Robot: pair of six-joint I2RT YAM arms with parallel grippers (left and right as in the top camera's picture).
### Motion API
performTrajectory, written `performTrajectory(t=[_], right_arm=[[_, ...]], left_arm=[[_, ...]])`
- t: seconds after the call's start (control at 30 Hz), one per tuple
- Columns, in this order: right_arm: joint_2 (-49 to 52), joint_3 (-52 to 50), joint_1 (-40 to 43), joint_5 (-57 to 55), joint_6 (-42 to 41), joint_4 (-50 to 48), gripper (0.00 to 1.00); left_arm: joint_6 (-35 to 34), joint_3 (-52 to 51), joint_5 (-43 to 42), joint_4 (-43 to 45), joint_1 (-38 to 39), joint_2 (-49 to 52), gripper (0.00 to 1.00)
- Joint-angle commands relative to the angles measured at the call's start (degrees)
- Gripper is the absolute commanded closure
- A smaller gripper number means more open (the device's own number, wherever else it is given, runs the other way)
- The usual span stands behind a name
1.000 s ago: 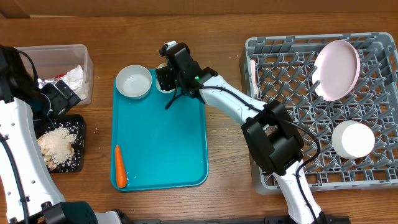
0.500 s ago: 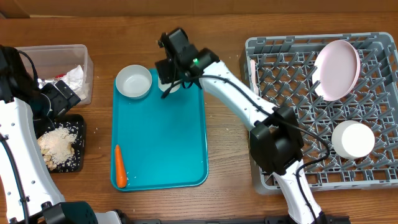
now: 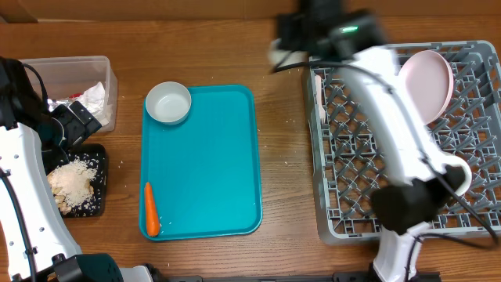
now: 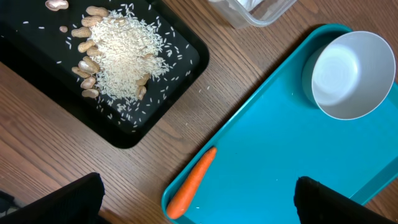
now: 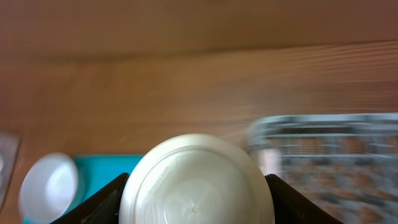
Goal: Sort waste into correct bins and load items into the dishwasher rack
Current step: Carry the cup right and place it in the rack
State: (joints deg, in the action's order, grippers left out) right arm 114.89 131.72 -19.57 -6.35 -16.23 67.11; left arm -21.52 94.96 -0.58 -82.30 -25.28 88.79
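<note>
My right gripper (image 5: 198, 200) is shut on a small white cup (image 5: 198, 177), which fills the space between its fingers. Overhead, this gripper (image 3: 288, 45) is blurred and sits over the table just left of the grey dishwasher rack (image 3: 352, 164). The rack holds the pink-white plate (image 3: 427, 86) and a white fork (image 3: 318, 98). A white bowl (image 3: 168, 103) and an orange carrot (image 3: 151, 209) lie on the teal tray (image 3: 211, 172). My left gripper (image 4: 199, 202) hangs open left of the tray.
The black tray (image 3: 99, 153) at the left holds rice and pale nuts (image 4: 115, 53). Behind it the clear tub (image 3: 109, 74) contains a napkin and foil. The right arm's white links stretch across the rack.
The right arm has lifted the cup off the teal tray's back edge and swung right and back, to the rack's far-left corner. The left arm has not moved.
</note>
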Motion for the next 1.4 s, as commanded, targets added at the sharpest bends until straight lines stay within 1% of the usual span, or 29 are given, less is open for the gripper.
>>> performTrajectory(t=[0.0, 0.3, 0.43, 0.57, 0.73, 0.9, 1.03, 1.13, 1.37], right_arm=[[-4.85, 1.62, 7.32, -2.64, -0.55, 2.01, 0.79], [-6.47, 1.25, 29.59, -2.6, -0.61, 7.02, 0.79], [-6.45, 1.05, 36.65, -2.6, -0.55, 7.82, 0.79], [-6.1, 0.98, 41.55, -2.58, -1.05, 8.24, 0.79], [-3.91, 0.98, 45.81, -2.64, -2.05, 8.68, 0.79], [0.33, 0.98, 48.3, -2.64, -2.05, 10.01, 0.79], [3.58, 0.98, 49.46, -3.3, -2.05, 10.19, 0.79], [5.62, 0.85, 49.66, -5.84, -2.08, 10.16, 0.79], [8.41, -2.45, 49.66, -10.84, -3.78, 8.85, 0.76]], left_arm=[[-0.98, -0.04, 0.61, 0.04, -0.2, -0.02, 0.0], [-0.98, -0.04, 0.61, 0.04, -0.2, -0.02, 0.0], [-0.98, -0.04, 0.61, 0.04, -0.2, -0.02, 0.0], [-0.98, -0.04, 0.61, 0.04, -0.2, -0.02, 0.0], [-0.98, -0.04, 0.61, 0.04, -0.2, -0.02, 0.0], [-0.98, -0.04, 0.61, 0.04, -0.2, -0.02, 0.0], [-0.98, -0.04, 0.61, 0.04, -0.2, -0.02, 0.0], [-0.98, -0.04, 0.61, 0.04, -0.2, -0.02, 0.0], [-0.98, -0.04, 0.61, 0.04, -0.2, -0.02, 0.0]])
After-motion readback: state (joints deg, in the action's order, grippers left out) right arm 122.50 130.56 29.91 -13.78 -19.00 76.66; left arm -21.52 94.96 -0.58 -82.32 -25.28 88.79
